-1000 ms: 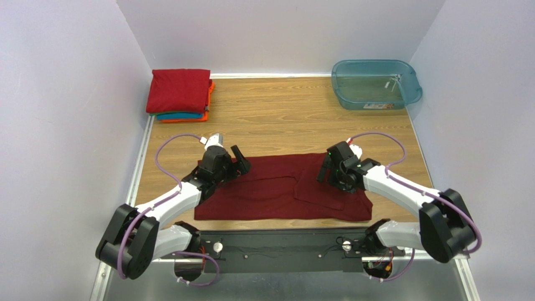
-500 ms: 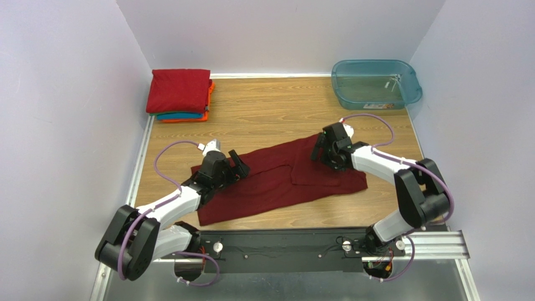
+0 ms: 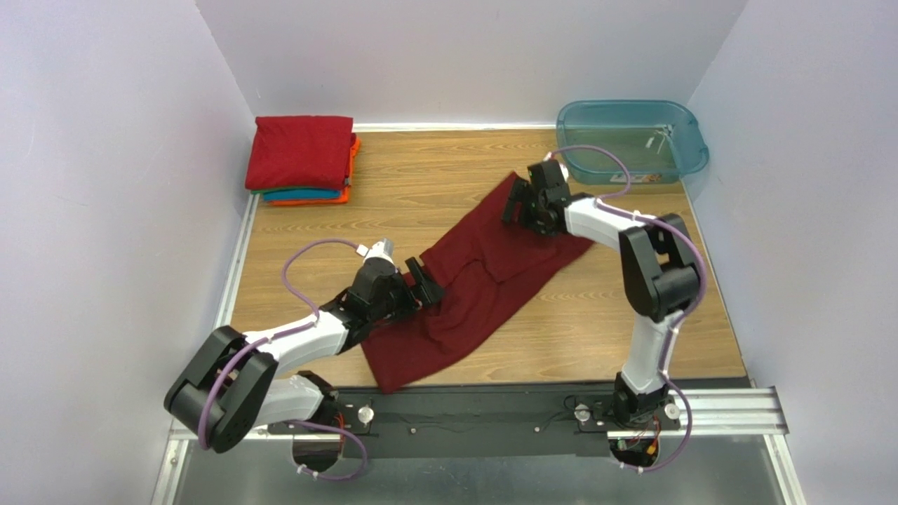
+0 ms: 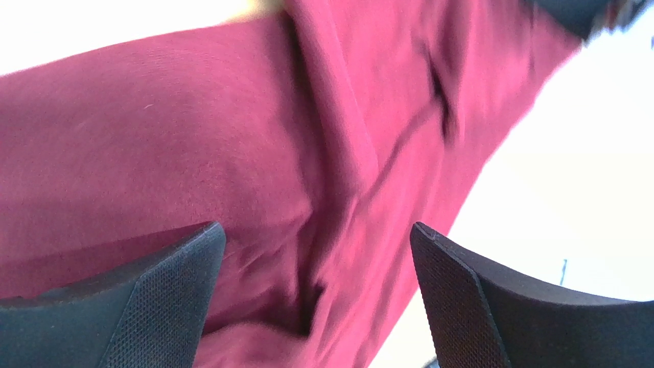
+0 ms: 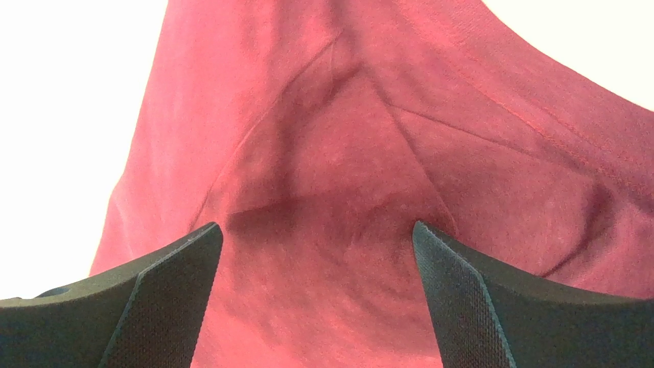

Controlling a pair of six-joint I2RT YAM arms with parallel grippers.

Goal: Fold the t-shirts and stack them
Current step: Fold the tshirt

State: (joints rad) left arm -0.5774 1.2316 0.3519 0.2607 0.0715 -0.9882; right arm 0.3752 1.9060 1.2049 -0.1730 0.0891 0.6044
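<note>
Top external view, Obs. 1 asking: what was logged of surface and room?

Obs. 2: Wood-grain table (image 3: 443, 184), closed in by plain pale walls (image 3: 474, 53) on three sides. A dark mounting plate (image 3: 474, 421) was noted along the near edge. The maroon t-shirt (image 3: 474, 284) was spread diagonally mid-table, rumpled, from near-left to far-right. The folded stack (image 3: 300, 158), red on top with teal and orange beneath, was set at the far-left corner, the teal tub (image 3: 630, 142) at the far-right.

Obs. 1: Any writing? Tools?

Obs. 2: A pale sticker (image 3: 632, 177) was seen low in the tub, too small to be read. At the shirt's left edge the left gripper (image 3: 411, 289) was found, at its far end the right gripper (image 3: 524, 214). In the wrist views the left fingers (image 4: 153, 299) and right fingers (image 5: 476, 307) were spread wide, maroon cloth lying between, nothing pinched. Whether the tips were pressed on the cloth could not be told. Wrist backgrounds were washed out white.
</note>
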